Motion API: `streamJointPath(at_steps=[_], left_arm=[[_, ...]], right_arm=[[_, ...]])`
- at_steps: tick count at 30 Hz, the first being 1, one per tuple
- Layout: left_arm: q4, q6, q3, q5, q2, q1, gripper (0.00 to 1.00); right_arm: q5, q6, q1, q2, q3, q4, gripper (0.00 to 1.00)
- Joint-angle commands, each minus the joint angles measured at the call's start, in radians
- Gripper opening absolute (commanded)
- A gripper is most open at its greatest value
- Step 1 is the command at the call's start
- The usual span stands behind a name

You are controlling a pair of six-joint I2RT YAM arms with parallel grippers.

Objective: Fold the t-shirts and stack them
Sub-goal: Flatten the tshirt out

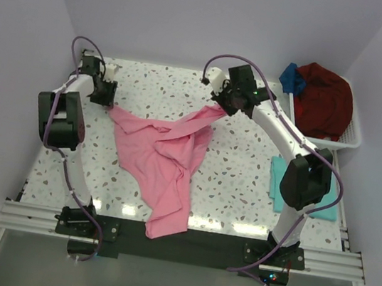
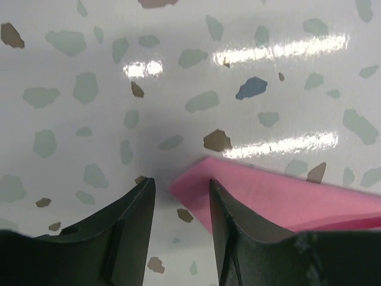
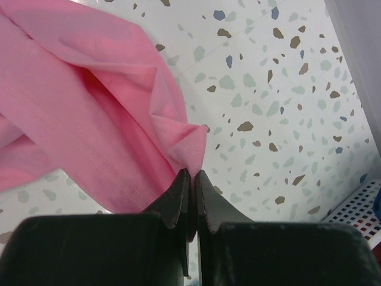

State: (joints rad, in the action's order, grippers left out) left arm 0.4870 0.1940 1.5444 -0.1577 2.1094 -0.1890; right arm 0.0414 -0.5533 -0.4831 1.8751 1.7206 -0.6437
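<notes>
A pink t-shirt (image 1: 163, 160) lies crumpled across the middle of the table and hangs over the near edge. My right gripper (image 1: 219, 108) is shut on one corner of it (image 3: 193, 143) and holds that corner lifted at the back. My left gripper (image 1: 108, 102) is open just above the table; the shirt's other corner (image 2: 196, 179) lies between its fingertips (image 2: 181, 185), against the right finger (image 2: 229, 208). A folded teal t-shirt (image 1: 276, 181) lies at the right, partly hidden by the right arm. Dark red (image 1: 325, 98) and blue (image 1: 292, 77) garments sit in a basket.
A white basket (image 1: 350, 138) stands at the back right corner against the wall. The table is white terrazzo with speckles (image 1: 243, 179). Grey walls close in on the left, back and right. A metal rail (image 1: 184, 239) runs along the near edge.
</notes>
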Motion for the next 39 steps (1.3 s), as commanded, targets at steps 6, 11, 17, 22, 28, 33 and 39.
streamJointPath(at_steps=[6,11,17,22,28,33,39], left_arm=[[0.051,0.005,0.102,-0.048,0.070,-0.010,0.41],[0.090,0.001,0.123,-0.109,0.072,-0.018,0.00],[0.143,-0.042,0.330,-0.261,0.040,-0.067,0.00],[0.171,-0.067,0.442,-0.287,-0.003,-0.073,0.00],[0.102,-0.134,0.431,-0.373,-0.132,-0.104,0.00],[0.058,-0.226,0.551,-0.427,-0.216,-0.151,0.00],[-0.122,-0.379,0.556,-0.451,-0.368,-0.202,0.00]], right_arm=[[-0.005,-0.016,0.011,-0.039,0.014,-0.007,0.00],[-0.005,-0.007,0.018,-0.045,0.031,-0.002,0.00],[-0.021,0.012,0.044,-0.079,0.079,0.022,0.00],[-0.021,0.016,0.067,-0.091,0.122,0.018,0.00],[-0.037,0.029,0.080,-0.146,0.138,0.062,0.00],[-0.040,0.065,0.133,-0.191,0.250,0.093,0.00],[-0.080,0.064,0.149,-0.312,0.272,0.179,0.00]])
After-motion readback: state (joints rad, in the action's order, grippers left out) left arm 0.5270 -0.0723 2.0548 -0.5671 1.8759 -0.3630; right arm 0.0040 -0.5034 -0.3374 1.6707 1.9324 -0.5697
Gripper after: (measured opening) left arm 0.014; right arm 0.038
